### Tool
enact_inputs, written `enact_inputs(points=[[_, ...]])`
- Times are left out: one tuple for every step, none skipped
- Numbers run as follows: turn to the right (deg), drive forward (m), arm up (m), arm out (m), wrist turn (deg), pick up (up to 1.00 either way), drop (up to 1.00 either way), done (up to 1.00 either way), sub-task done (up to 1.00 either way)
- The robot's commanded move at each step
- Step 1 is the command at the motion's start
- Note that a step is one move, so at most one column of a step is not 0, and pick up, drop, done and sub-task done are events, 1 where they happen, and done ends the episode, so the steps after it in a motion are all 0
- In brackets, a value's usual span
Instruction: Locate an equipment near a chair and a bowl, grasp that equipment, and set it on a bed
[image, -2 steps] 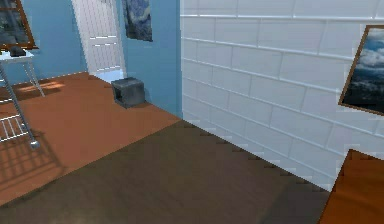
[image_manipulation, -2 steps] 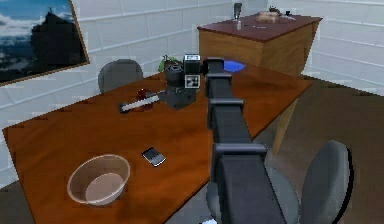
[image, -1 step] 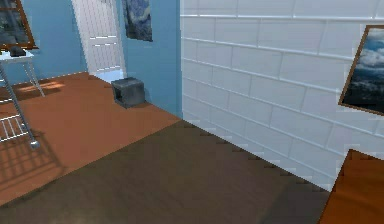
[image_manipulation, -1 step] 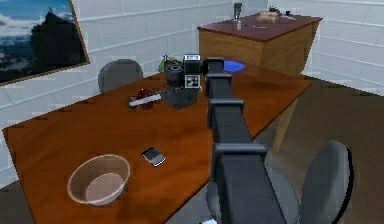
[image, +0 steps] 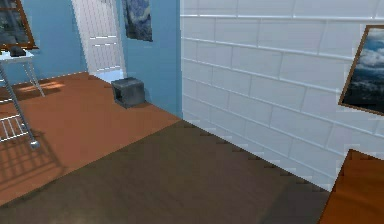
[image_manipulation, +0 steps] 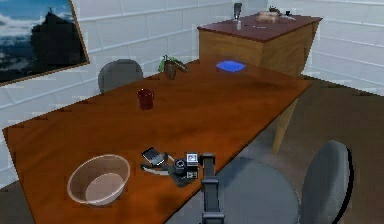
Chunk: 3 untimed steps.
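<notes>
Grasp step: hand (image_manipulation: 181, 167) by small grey device (image_manipulation: 152, 156) on counter (image_manipulation: 230, 95), bowl (image_manipulation: 98, 180) at device's 8 o'clock; cannot tell if anything held. Next: lift, find bed.

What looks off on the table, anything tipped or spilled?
Nothing stands out. The bowl and the red cup sit upright on the table, and no spill shows. A small dark thing lies on the tabletop at the gripper; I cannot tell whether the gripper holds anything.
</notes>
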Motion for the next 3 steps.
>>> enact_inputs(points=[[0.0,0.00,0.00,0.00,0.0,1.00,0.00,0.00,0.00],[0.0,0.00,0.10,0.00,0.0,0.00,0.00,0.00,0.00],[0.0,0.00,0.22,0.00,0.0,0.00,0.00,0.00,0.00]])
